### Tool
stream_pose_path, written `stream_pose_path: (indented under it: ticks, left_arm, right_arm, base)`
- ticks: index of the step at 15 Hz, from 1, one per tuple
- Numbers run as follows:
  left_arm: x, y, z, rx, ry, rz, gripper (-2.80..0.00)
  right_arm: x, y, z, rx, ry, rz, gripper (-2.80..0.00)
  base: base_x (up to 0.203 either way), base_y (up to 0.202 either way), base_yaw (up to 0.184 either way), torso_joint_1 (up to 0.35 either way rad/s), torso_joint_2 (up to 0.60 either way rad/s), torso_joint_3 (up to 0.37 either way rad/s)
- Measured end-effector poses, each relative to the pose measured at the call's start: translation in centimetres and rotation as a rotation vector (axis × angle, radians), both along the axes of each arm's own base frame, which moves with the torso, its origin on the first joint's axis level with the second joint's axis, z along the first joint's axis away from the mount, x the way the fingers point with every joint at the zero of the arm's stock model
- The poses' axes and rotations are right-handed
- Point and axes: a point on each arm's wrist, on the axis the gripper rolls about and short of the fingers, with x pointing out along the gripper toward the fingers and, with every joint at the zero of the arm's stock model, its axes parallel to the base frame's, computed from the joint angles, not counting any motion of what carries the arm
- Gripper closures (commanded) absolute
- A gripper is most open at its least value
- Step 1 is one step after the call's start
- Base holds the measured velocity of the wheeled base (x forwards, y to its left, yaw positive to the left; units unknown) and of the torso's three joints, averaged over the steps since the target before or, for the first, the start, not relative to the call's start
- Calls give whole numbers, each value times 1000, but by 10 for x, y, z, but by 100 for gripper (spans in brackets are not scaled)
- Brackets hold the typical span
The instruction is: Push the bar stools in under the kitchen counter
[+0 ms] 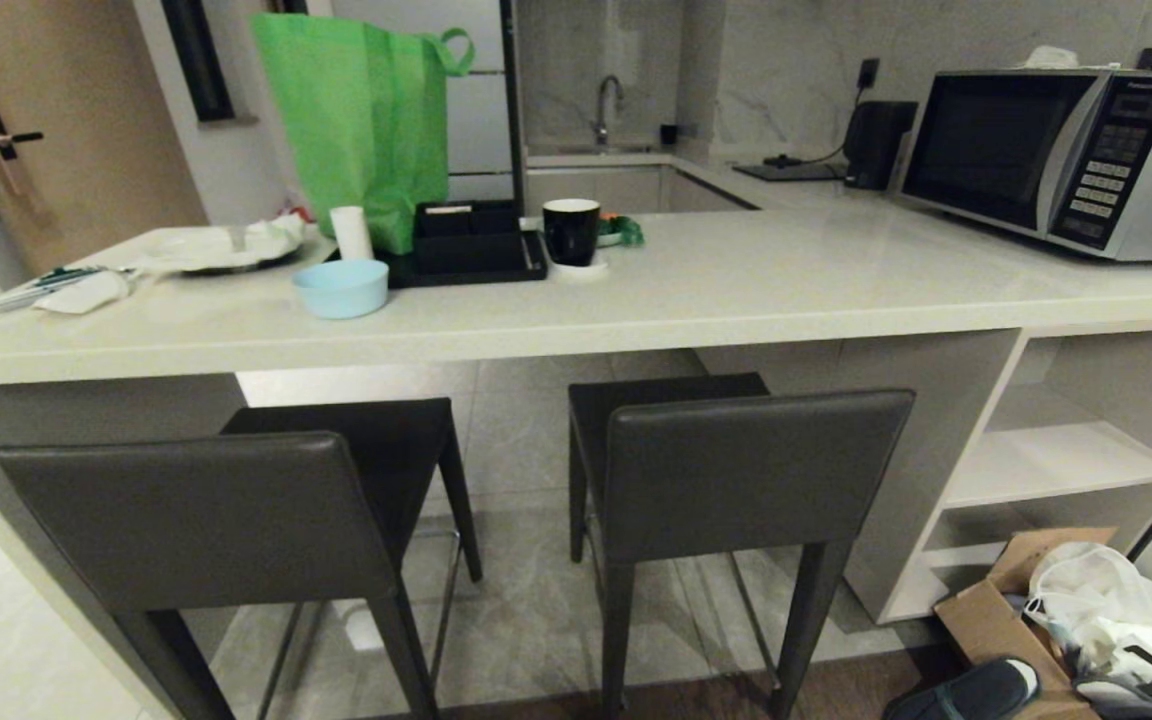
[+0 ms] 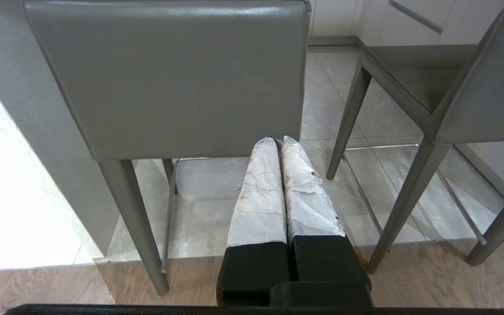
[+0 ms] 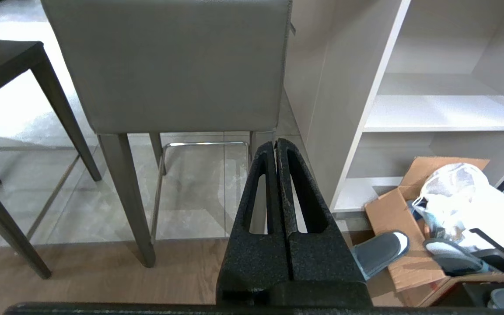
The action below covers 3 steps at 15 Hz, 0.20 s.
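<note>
Both pincers, left (image 2: 278,141) and right (image 3: 275,143), were fully closed, empty, each behind a stool backrest, likely set to push as blunt tips. Left bar stool (image 1: 236,500) and right bar stool (image 1: 736,460) stood only partly under the kitchen counter (image 1: 636,300), backrests outside its edge.

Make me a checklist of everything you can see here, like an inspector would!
Surface: kitchen counter, pale glossy top.
Job's things: left bar stool and right bar stool, backrests still outside the counter edge.
Clutter: green bag, blue bowl, black mug, microwave.
Grippers: left gripper shut, behind the left stool; right gripper shut, behind the right stool; both empty.
Cables: one black cable by the wall socket.
Surroundings: open shelves, cardboard box with slippers.
</note>
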Motion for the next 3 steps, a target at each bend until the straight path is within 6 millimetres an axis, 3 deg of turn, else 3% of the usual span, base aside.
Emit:
stream_pose_path:
  ticks: [3]
  left_arm:
    - [0, 0, 0, 0, 0, 0, 0]
  right_arm:
    - [0, 0, 0, 5, 1, -1, 0]
  base:
    - [0, 0, 0, 0, 0, 0]
